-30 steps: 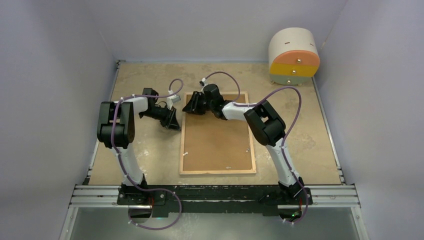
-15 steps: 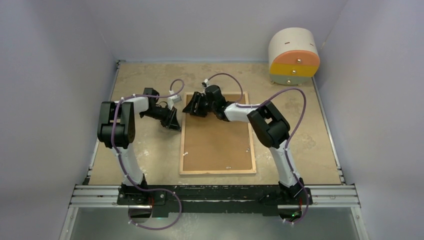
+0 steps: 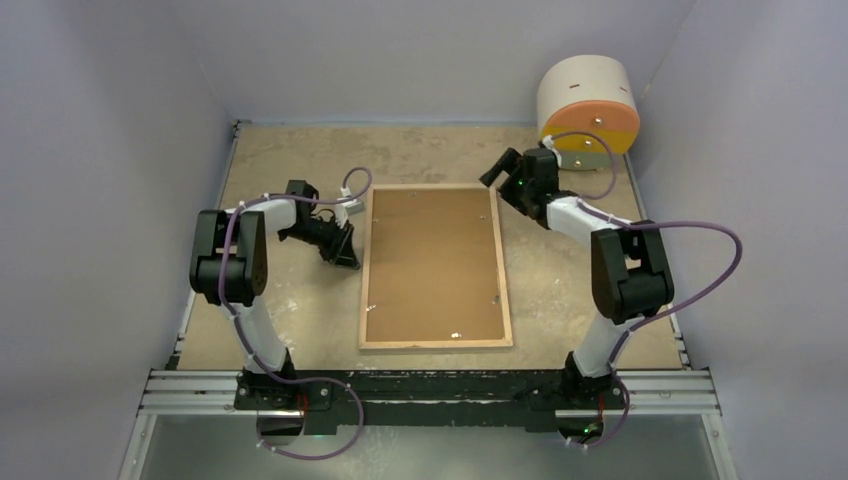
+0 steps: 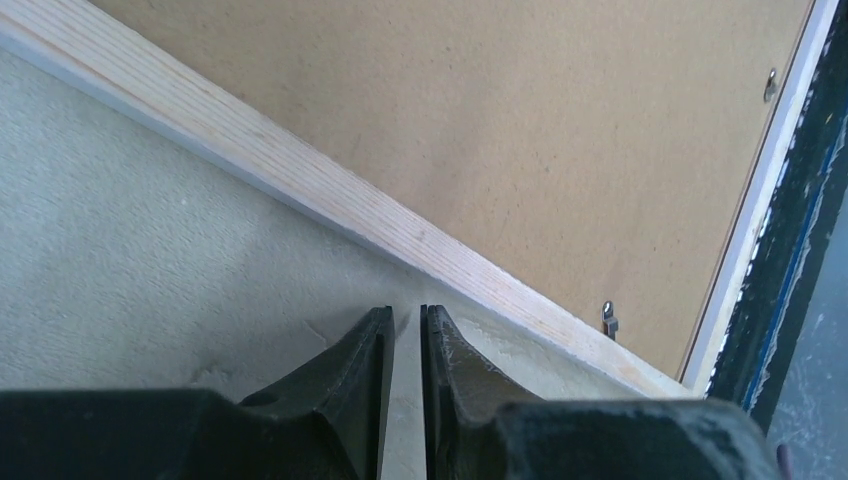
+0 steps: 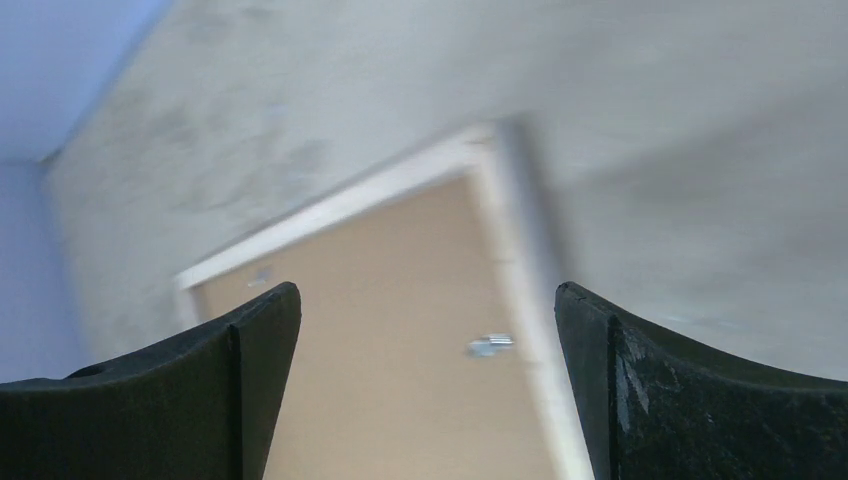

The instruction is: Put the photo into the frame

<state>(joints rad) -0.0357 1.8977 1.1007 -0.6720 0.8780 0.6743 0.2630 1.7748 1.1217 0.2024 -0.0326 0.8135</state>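
1. Beige table (image 3: 310, 300), pale walls on 3 sides.
2. Frame (image 3: 435, 343): lying flat mid-table, wood-coloured rear face up, with a brown backing board (image 3: 433, 260) seated inside it and small metal clips (image 4: 609, 318) along the board's edges.
3. Left gripper (image 3: 350, 258): low, just beside the frame's left rail, fingers set nearly together (a thin slit only), gripping nothing.
4. Right gripper (image 3: 492, 175): spread wide, empty, by the frame's far right corner.
5. Round drawer unit (image 3: 588, 108): far right corner, 1 orange and 1 yellow front.

Counted on table (image 3: 300, 320): one frame (image 3: 436, 343), one backing board (image 3: 435, 260) in it, three clips (image 3: 455, 335) made out near board's near end. One round drawer unit (image 3: 585, 90) at far right corner. Two arms (image 3: 245, 250).
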